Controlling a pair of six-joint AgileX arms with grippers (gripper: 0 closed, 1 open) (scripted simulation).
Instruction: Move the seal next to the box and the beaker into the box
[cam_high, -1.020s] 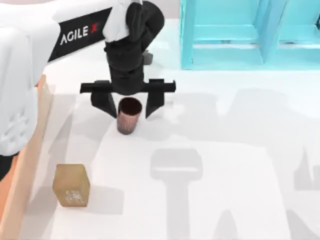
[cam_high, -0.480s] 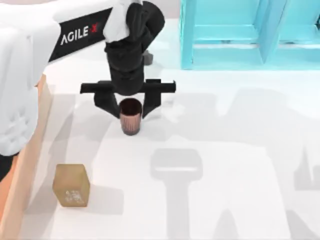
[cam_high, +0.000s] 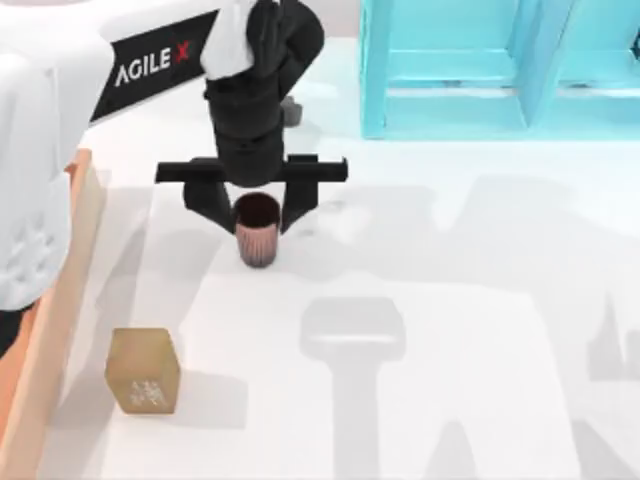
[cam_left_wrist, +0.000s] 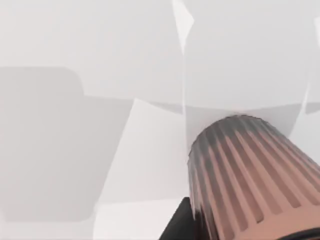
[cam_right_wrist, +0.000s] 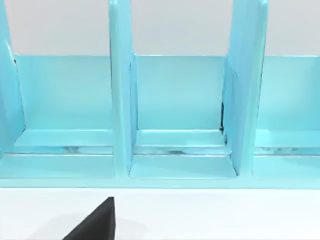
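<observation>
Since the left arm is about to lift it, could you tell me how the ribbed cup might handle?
The cup looks rigid, so it should keep its shape. Its ribbed wall probably resists slipping between the left tool's fingers. Being round and narrower at the base, it could tip and roll if released.

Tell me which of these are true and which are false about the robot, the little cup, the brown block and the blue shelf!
1. The left gripper has its jaws closed on the beaker. True.
2. The beaker lies tipped on its side inside the box. False: it is upright over the white table, outside the box.
3. The seal stands near the box's rim at the table's left side. True.
4. The seal is stacked on top of the beaker. False: they are apart, and the seal is nearer the bottom of the top view.
5. The turquoise shelf unit sits at the far side of the table. True.
6. The beaker's outside is smooth and green. False: it is ribbed and reddish-brown.
</observation>
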